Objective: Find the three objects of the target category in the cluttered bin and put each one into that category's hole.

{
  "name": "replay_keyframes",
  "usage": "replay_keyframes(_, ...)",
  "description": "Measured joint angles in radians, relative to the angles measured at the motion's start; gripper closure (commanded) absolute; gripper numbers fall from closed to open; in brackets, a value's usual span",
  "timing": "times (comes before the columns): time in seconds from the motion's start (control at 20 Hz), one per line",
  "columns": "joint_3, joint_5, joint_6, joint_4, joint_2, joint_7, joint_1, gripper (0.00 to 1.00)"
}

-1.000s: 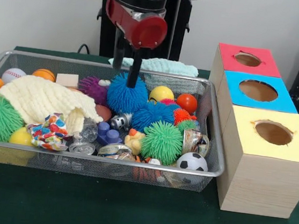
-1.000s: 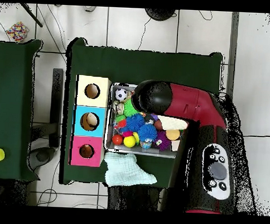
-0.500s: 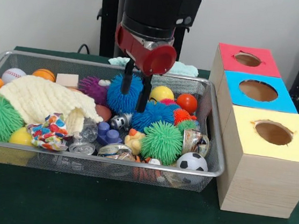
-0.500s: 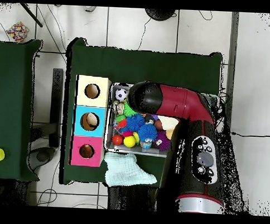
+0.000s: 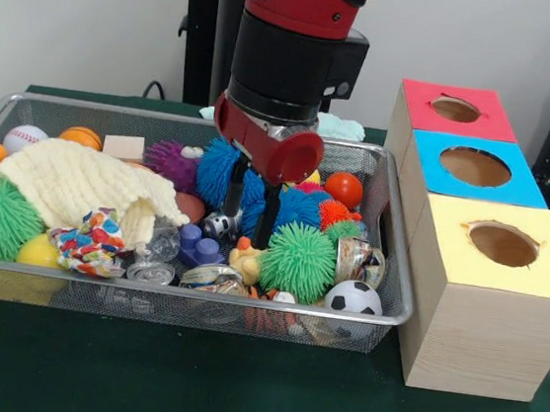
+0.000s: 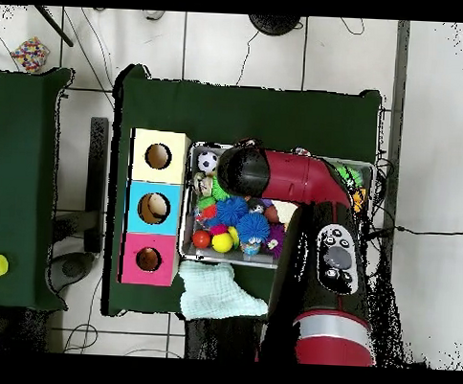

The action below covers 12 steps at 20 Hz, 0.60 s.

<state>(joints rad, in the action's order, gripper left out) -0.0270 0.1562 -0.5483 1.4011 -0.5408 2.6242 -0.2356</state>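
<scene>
The wire bin [image 5: 388,308] is packed with toys beside three boxes with holes [image 5: 478,168]. A cream knit cloth [image 5: 79,182] covers its left part. The gripper [image 5: 251,203] hangs with fingers spread over a yellow duck, a green spiky ball [image 5: 299,260] crowding beside it.

The bin [image 6: 187,238] is largely covered by the arm [image 6: 303,184]. Three boxes [image 6: 154,207] are set beside it. A cloth [image 6: 220,289] lies on the tabletop [image 6: 248,109].
</scene>
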Motion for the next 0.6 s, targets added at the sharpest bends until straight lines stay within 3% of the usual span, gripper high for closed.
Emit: replay_keyframes(0.6, 0.001, 0.001, 0.000, 0.008, 0.016, 0.000, 0.001, 0.00)
